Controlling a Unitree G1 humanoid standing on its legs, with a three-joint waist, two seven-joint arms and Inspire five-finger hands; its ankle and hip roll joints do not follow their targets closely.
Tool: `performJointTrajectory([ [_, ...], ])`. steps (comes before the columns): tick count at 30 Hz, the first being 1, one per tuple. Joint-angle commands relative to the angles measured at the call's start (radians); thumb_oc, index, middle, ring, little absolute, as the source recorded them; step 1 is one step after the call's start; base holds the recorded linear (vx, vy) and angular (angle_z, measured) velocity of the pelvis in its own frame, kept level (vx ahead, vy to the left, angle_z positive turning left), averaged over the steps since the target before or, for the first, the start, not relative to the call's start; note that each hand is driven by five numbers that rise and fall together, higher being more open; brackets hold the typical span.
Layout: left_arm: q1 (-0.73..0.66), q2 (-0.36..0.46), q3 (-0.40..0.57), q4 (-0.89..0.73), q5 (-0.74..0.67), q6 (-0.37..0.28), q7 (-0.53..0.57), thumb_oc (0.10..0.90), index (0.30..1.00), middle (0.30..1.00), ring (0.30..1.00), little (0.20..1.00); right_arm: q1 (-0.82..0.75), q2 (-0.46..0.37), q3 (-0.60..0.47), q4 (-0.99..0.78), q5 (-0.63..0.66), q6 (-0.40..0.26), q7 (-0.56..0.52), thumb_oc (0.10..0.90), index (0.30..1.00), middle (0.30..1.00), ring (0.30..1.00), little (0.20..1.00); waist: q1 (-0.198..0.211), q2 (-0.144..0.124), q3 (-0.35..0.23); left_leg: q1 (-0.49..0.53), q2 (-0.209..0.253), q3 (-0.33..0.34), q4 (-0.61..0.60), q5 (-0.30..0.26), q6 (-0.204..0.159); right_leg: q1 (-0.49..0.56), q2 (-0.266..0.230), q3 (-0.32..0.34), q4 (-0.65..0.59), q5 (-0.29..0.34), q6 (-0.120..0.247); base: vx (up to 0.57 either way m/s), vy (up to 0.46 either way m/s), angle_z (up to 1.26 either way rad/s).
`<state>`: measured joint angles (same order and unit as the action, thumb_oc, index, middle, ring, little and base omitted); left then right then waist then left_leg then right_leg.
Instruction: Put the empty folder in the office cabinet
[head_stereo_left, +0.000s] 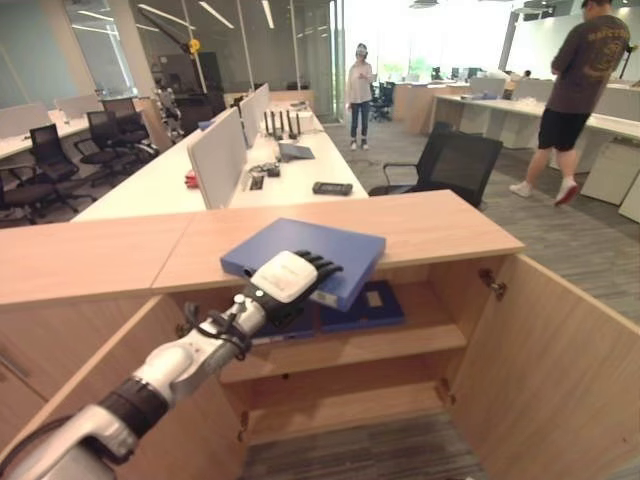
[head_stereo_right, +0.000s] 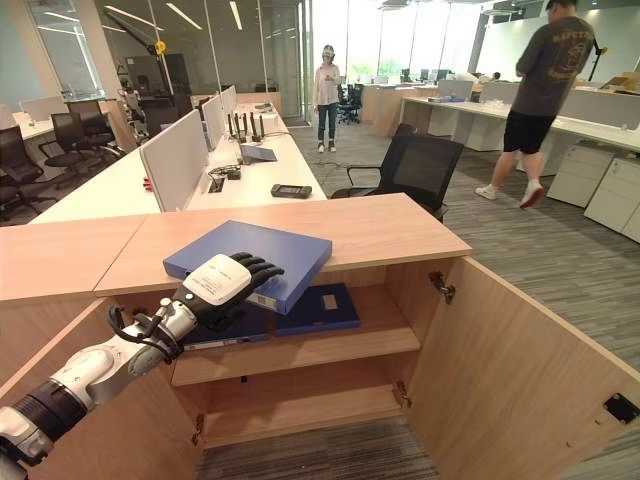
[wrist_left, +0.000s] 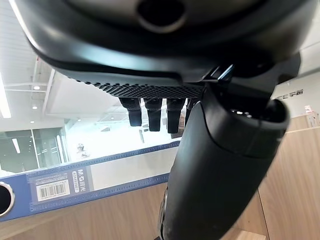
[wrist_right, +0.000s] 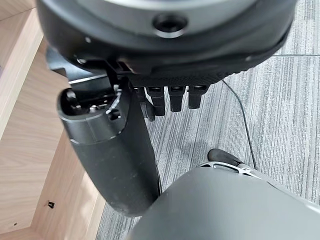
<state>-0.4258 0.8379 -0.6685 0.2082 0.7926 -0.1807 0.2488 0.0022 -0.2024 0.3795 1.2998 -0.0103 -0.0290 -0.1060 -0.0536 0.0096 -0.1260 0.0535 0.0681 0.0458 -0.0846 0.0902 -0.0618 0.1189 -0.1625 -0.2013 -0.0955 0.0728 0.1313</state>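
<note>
The left hand (head_stereo_left: 285, 280) rests open against a blue folder (head_stereo_left: 300, 256) at its near edge, fingers stretched over the top. The folder lies tilted on the cabinet (head_stereo_left: 420, 225) top, its front edge jutting past the lip above the open shelf (head_stereo_left: 400, 340). Two more blue folders (head_stereo_left: 362, 306) already lie on that shelf. The cabinet door (head_stereo_left: 560, 370) stands wide open. The right hand (wrist_right: 120, 165) hangs over the grey floor, fingers relaxed and empty. Likely risk: with the hand open, the folder could tip or slip on the way down, or catch the cabinet lip.
</note>
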Motion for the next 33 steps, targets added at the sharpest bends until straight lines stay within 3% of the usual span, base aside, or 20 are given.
performJointTrajectory([
  [1, -0.244, -0.014, 0.084, 0.09, 0.006, 0.053, 0.087, 0.8, 0.9, 0.9, 0.9, 0.9, -0.024, 0.03, 0.066, 0.04, -0.035, -0.008, -0.004, 0.8, 0.9, 0.9, 0.9, 0.9, -0.004, -0.02, 0.023, 0.06, -0.083, -0.08, -0.003, -0.151, 0.04, -0.001, 0.073, -0.006, 0.008, -0.056, -0.007, 0.0, 0.0, 0.0],
  [10, -0.258, -0.031, 0.069, 0.171, 0.022, 0.084, 0.09, 0.8, 0.9, 0.9, 0.9, 0.9, -0.027, 0.029, 0.072, 0.035, -0.034, -0.009, -0.004, 0.8, 0.9, 0.9, 0.9, 0.9, -0.008, -0.02, 0.023, 0.061, -0.084, -0.074, -0.003, -0.152, 0.041, -0.001, 0.072, -0.004, 0.008, -0.055, -0.006, 0.0, 0.0, 0.0],
  [12, -0.259, -0.034, 0.067, 0.181, 0.021, 0.086, 0.089, 0.681, 0.721, 0.721, 0.721, 0.721, -0.026, 0.029, 0.071, 0.034, -0.034, -0.008, -0.004, 0.8, 0.9, 0.9, 0.9, 0.9, -0.008, -0.02, 0.023, 0.062, -0.084, -0.073, -0.003, -0.152, 0.041, -0.001, 0.072, -0.002, 0.008, -0.055, -0.006, 0.0, 0.0, 0.0],
  [13, -0.261, -0.035, 0.068, 0.194, 0.02, 0.09, 0.084, 0.4, 0.3, 0.3, 0.3, 0.3, -0.025, 0.029, 0.069, 0.034, -0.032, -0.008, -0.004, 0.8, 0.9, 0.9, 0.9, 0.9, -0.009, -0.02, 0.022, 0.062, -0.083, -0.073, -0.003, -0.152, 0.042, -0.001, 0.072, -0.003, 0.008, -0.055, -0.006, 0.0, 0.0, 0.0],
  [33, -0.165, -0.073, 0.134, 0.261, 0.043, 0.141, 0.096, 0.4, 0.3, 0.3, 0.3, 0.3, -0.021, 0.034, 0.072, 0.015, -0.031, -0.007, 0.0, 0.8, 0.9, 0.9, 0.9, 0.9, -0.008, -0.026, 0.022, 0.065, -0.083, -0.068, -0.003, -0.151, 0.043, 0.0, 0.072, 0.005, 0.008, -0.057, -0.008, 0.0, 0.0, 0.0],
])
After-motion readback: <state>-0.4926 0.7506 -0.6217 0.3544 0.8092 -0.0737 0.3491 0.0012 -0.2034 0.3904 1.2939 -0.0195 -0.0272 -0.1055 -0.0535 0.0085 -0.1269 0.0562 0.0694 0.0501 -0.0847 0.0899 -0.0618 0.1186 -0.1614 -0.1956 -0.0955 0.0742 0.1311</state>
